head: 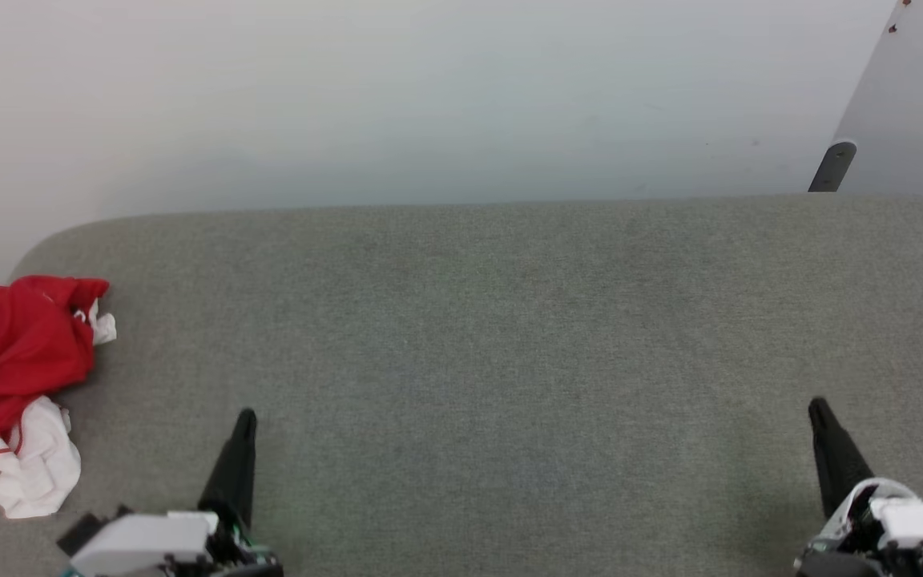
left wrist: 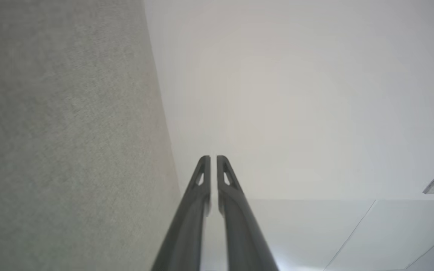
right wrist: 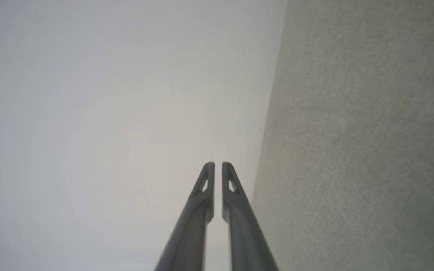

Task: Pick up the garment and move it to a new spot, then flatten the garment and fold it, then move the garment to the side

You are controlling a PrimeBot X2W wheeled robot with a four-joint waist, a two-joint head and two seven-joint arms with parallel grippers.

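Observation:
The garment (head: 17, 377) lies crumpled at the far left edge of the grey felt table (head: 477, 336), red cloth bunched above a white sleeve with red trim. My left gripper (head: 246, 417) hovers over the table's near left, to the right of the garment and apart from it, shut with nothing in it. The right gripper (head: 816, 405) stands at the near right, also shut and empty. In the left wrist view the two dark fingers (left wrist: 210, 157) sit almost together. The right wrist view shows its fingers (right wrist: 218, 163) likewise closed.
A white wall rises behind the table's far edge. A grey panel with a dark post (head: 832, 167) stands at the back right. The wide middle of the felt surface lies between my two grippers.

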